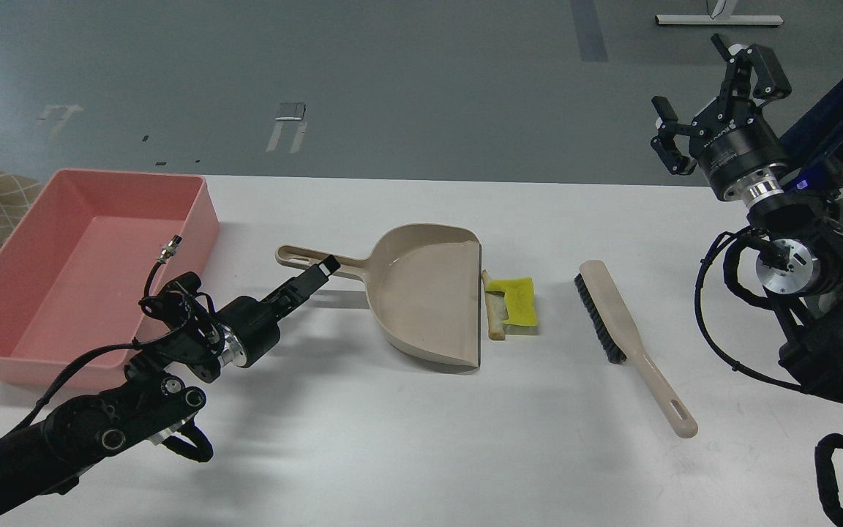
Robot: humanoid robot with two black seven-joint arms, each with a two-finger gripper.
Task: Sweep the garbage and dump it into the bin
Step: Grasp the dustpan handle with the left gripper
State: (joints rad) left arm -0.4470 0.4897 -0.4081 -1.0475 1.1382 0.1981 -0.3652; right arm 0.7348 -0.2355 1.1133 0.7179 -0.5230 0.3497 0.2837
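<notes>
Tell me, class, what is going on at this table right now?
A two-armed robot is set up to sweep garbage. Its left gripper reaches toward the handle of the beige dustpan, whose mouth faces the garbage, a yellow scrap with a tan stick. The brush lies untouched to the right. The right gripper hangs open in the air, holding nothing. The pink bin waits at the table's left, nothing visible inside.
</notes>
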